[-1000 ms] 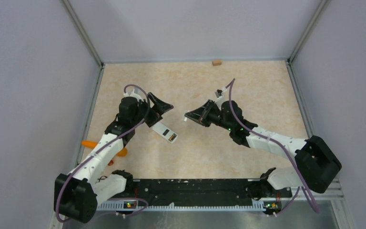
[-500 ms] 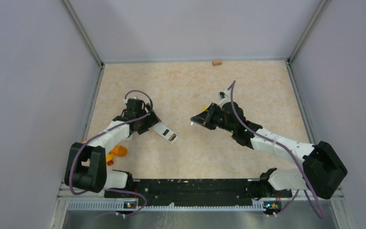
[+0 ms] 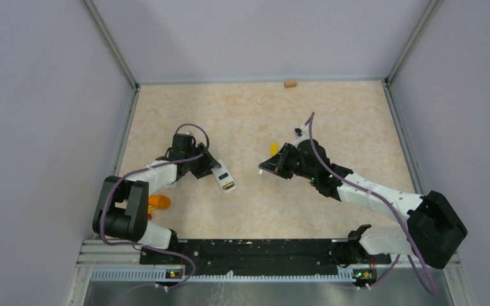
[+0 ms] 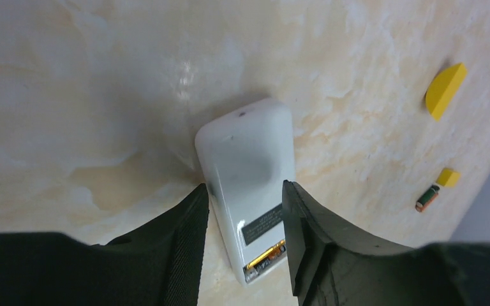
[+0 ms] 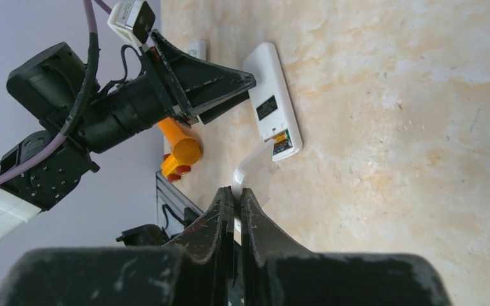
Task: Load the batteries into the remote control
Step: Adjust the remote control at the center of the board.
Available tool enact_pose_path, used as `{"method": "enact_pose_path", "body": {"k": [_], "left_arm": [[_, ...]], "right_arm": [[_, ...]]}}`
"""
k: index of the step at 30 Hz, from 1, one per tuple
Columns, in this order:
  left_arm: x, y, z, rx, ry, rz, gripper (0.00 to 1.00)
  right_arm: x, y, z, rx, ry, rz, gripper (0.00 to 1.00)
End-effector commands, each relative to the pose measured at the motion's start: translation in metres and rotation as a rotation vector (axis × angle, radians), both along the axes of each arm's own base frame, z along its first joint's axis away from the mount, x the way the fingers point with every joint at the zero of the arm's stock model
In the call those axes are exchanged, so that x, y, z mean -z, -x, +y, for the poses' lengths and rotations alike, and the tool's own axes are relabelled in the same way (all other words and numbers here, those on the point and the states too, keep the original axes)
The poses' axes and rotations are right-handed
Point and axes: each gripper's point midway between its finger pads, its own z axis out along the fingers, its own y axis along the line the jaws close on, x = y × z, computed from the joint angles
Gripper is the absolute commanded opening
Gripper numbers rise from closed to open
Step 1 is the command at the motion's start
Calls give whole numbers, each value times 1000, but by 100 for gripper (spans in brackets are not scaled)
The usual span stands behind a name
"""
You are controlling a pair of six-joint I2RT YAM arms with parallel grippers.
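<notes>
The white remote control (image 4: 245,159) lies back up on the table, its dark recess (image 4: 265,256) open with something gold-orange showing inside. My left gripper (image 4: 245,194) straddles it, jaws drawn in against its two long sides. In the top view the remote control (image 3: 226,180) pokes out from under that gripper (image 3: 212,169). One small orange-and-black battery (image 4: 427,198) lies off to the right. My right gripper (image 5: 236,190) is shut on a thin white battery cover (image 5: 255,173), held above the table right of the remote control (image 5: 272,102).
A yellow half-round block (image 4: 445,90) and a small yellow block (image 4: 447,176) lie near the loose battery. A larger orange cylinder (image 3: 159,201) sits by the left arm. A small brown block (image 3: 289,83) rests at the back wall. Rails edge the table.
My left arm has dropped down over the remote and its jaws have narrowed from wide open onto its sides. My right gripper drifted slightly right with the cover, uncovering a yellow block.
</notes>
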Motion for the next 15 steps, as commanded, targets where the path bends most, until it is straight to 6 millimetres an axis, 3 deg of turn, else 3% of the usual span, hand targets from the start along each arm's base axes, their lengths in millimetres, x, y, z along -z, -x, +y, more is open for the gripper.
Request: {"method": "enact_pose_path", "body": {"k": [1,8,15], "left_arm": [[-10,16,-21,41,161,-16,48],[-4,33,-20,29,179,-5,50],[-15,33,-43,2,333,11,46]], "right_arm": [[4,7,-4,-13,-18,18,0],[8,9,-7,-1,-13,24,0],[9,5,-10,22,-3,23,0]]}}
